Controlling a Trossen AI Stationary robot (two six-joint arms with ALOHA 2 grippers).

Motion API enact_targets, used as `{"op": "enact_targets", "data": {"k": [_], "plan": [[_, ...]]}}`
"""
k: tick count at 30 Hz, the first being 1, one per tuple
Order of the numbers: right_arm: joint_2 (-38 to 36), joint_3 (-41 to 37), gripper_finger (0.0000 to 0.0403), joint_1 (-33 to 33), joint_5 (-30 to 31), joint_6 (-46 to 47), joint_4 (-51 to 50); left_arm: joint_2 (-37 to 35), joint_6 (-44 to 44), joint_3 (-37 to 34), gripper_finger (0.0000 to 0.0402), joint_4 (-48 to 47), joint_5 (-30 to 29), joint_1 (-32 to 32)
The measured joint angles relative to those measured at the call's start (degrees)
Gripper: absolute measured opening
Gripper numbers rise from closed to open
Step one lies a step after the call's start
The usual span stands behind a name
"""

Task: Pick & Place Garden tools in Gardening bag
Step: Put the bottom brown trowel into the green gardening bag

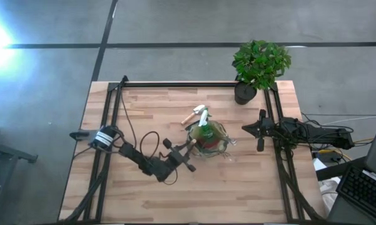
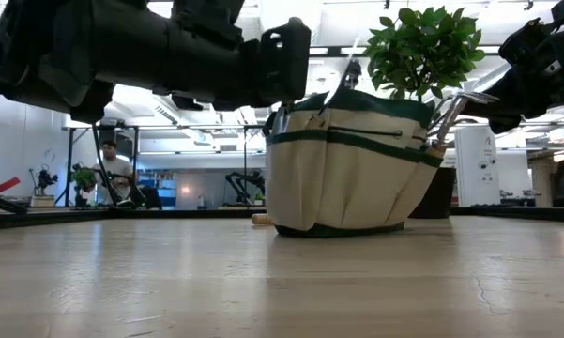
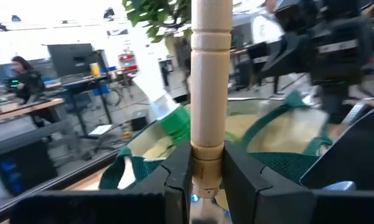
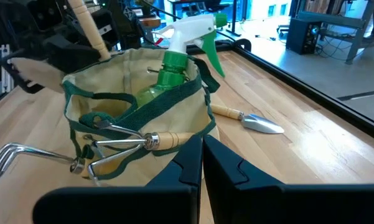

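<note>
Cloth bag (image 4: 143, 99), wooden handle (image 3: 210, 87), prob. plastic sprayer (image 4: 190, 34).

Garden tools and gardening bag, mid-table.

The gardening bag (image 1: 218, 143) stands upright, right of table centre: round, cream fabric sides with dark green trim, band and loop handles, mouth open. A green spray bottle with a white trigger head (image 4: 188, 38) stands inside it. A hand rake with a light wooden handle and silver tines (image 4: 121, 144) rests across the bag's rim on its right side, tines outside the bag. A trowel with a wooden handle and silver blade (image 4: 247, 118) lies flat on the table just beyond the bag's far side. A wooden-handled tool (image 3: 209, 93) is upright at the bag's left rim, clamped between dark fingers.
</note>
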Motion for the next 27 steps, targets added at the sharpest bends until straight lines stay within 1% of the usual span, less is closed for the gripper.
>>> {"op": "enact_targets", "data": {"k": [3, 5, 9, 14, 23, 27], "plan": [[0.0, 0.0, 0.0008, 0.0, 0.0, 0.0, 0.0, 0.0, 1.8, 0.0, 0.0063, 0.0, -4.1, 0.7], [0.0, 0.0, 0.0008, 0.0, 0.0, 0.0, 0.0, 0.0, 2.4, -0.2, 0.0063, -0.3, -5.5, 1.2], [0.0, 0.0, 0.0008, 0.0, 0.0, 0.0, 0.0, 0.0, 0.5, -1.4, 0.0063, -0.4, -4.0, 2.4], [0.0, 0.0, 0.0008, 0.0, 0.0, 0.0, 0.0, 0.0, -3.6, -3.1, 0.0063, -0.4, 0.4, 3.0], [0.0, 0.0, 0.0008, 0.0, 0.0, 0.0, 0.0, 0.0, -4.1, -4.0, 0.0063, 1.6, 0.7, 2.5], [0.0, 0.0, 0.0008, 0.0, 0.0, 0.0, 0.0, 0.0, -5.0, -5.7, 0.0063, 3.5, 0.6, 2.2]]}}
